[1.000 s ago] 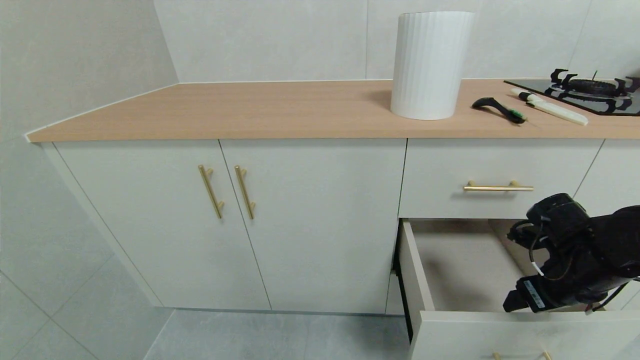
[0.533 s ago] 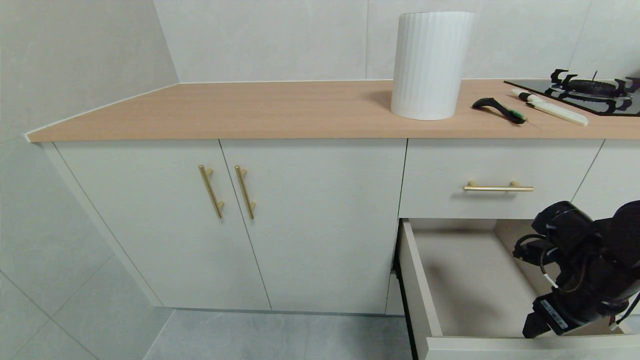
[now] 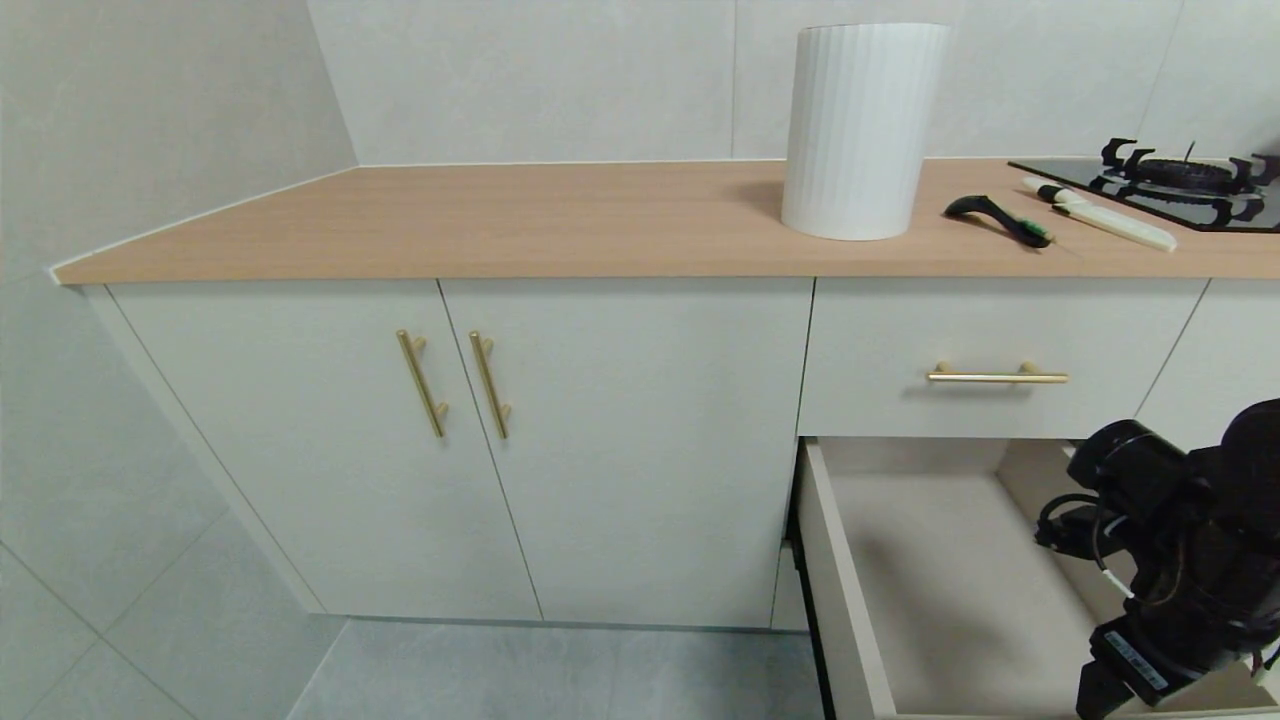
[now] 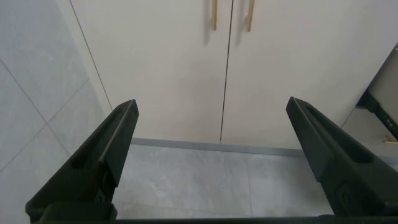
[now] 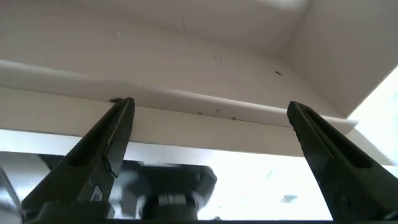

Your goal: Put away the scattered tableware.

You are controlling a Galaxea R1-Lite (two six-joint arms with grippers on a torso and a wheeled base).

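The lower drawer is pulled further out than a second ago, with the right arm carried along to the lower right corner. The right gripper and left gripper are both spread wide, nothing held. The black peeler and white knife are left on the countertop, upper right, above the right gripper, slanted down-right. The right arm's judged nearer.

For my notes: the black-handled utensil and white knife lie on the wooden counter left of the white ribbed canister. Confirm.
Wrong side. The head view shows the black-handled utensil and white knife on the wooden counter right of the white ribbed canister.
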